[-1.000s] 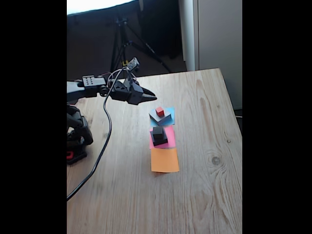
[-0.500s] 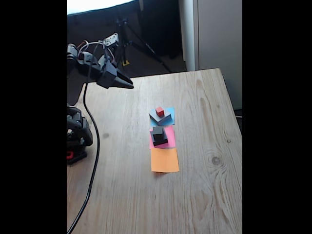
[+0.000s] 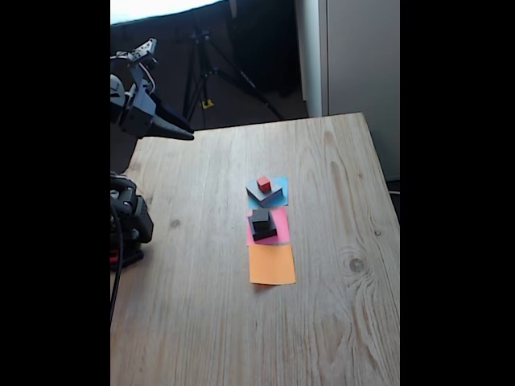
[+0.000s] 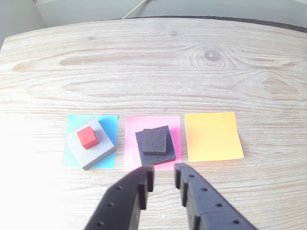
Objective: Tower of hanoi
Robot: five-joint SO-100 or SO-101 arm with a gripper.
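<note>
The tower of hanoi stands in two piles. A tiny red cube (image 3: 264, 184) (image 4: 87, 137) sits on the flat grey slab (image 3: 274, 194) (image 4: 100, 148), which lies on a blue paper square. A small black cube (image 3: 261, 216) (image 4: 155, 140) rests on the black slab (image 3: 265, 233) (image 4: 154, 157), over a pink paper square. In the fixed view my gripper (image 3: 190, 135) is raised high at the table's far left corner, well away from both piles. In the wrist view the gripper (image 4: 163, 172) shows a narrow gap between its fingertips, with nothing held.
An orange paper square (image 3: 272, 264) (image 4: 212, 136) lies bare beside the pink one. The arm's base (image 3: 129, 221) stands at the table's left edge with a cable hanging down. A tripod (image 3: 205, 56) stands behind the table. Wide wooden tabletop (image 3: 338, 305) surrounds the squares.
The arm has swung up and back to the left, from just beside the piles to the far left corner. The blocks have not moved.
</note>
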